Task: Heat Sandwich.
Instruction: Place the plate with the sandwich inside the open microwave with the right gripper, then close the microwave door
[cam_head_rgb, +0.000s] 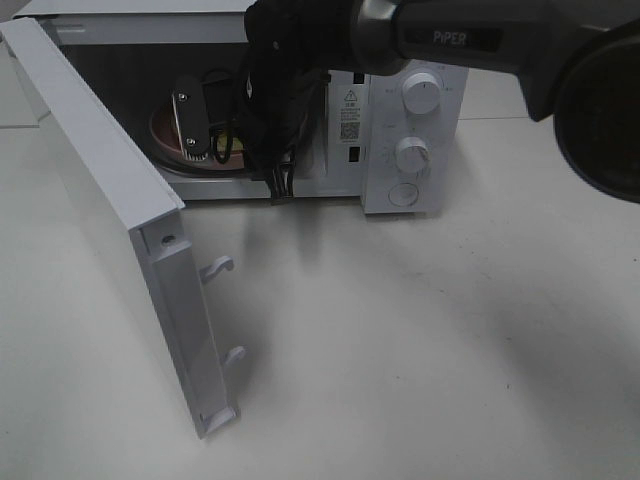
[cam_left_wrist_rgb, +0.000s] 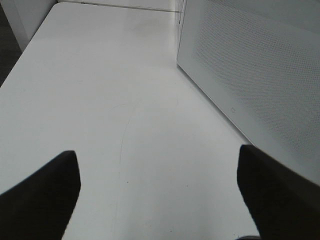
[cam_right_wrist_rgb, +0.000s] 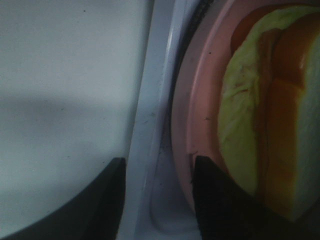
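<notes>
Inside, the microwave (cam_head_rgb: 450, 170) holds the sandwich (cam_right_wrist_rgb: 280, 125) on a pink plate (cam_right_wrist_rgb: 200, 100); right gripper (cam_right_wrist_rgb: 159, 165) parted, left gripper (cam_left_wrist_rgb: 157, 150) spread above white table (cam_left_wrist_rgb: 100, 75).

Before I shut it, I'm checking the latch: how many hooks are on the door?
2, on the door edge: upper hook, lower hook beneath. None look hidden.

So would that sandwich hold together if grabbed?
Probably soft: the sandwich is white bread, so it would likely squash under a grip. Its leafy filling sticks out loosely and might slip free. It looks light, likely sliding on the smooth plate if pushed.
</notes>
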